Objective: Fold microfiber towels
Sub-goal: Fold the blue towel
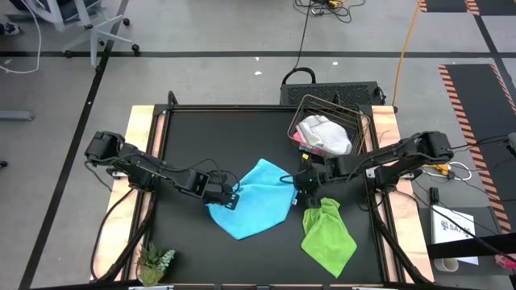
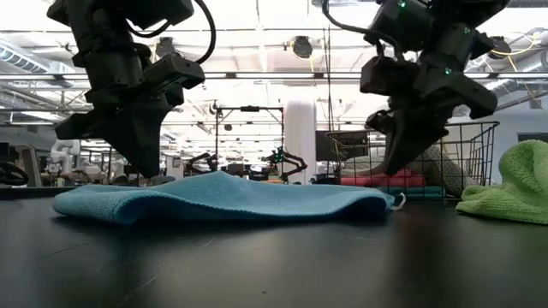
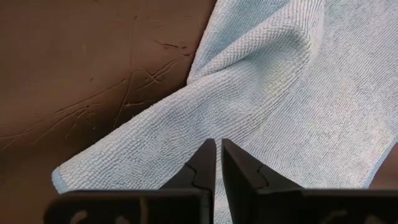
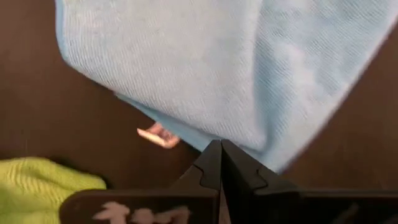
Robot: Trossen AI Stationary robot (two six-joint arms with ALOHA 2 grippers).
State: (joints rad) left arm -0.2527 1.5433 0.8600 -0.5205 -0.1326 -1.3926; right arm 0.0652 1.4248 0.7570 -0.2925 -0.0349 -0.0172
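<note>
Down on the black table (image 1: 185, 242), a light blue towel (image 1: 256, 200) spread near the middle, rumpled, one raised fold running across it, low and flat in the level view. At its left edge, the left gripper (image 1: 229, 196), tips down over the cloth's border, fingers (image 3: 205, 163) drawn almost together with only a thin slit between; whether any cloth is pinched there, impossible to say. At the opposite edge, the right gripper (image 1: 300, 182), jaws fully closed, tips just over the blue cloth's right corner, a small pale tag (image 4: 158, 134) peeking out from under that hem. Just beside and toward the front right, a lime green towel (image 1: 327, 235) lying crumpled in a heap, apart from the blue one. Behind the right gripper, a wire basket (image 1: 360, 125) at the table's far right, holding a white-grey towel (image 1: 326, 134) bunched on top, with a sliver of pink towel (image 1: 299, 138) showing at its left side. Off at the front left corner, a small green plant (image 1: 155, 262), well away from the cloths.
</note>
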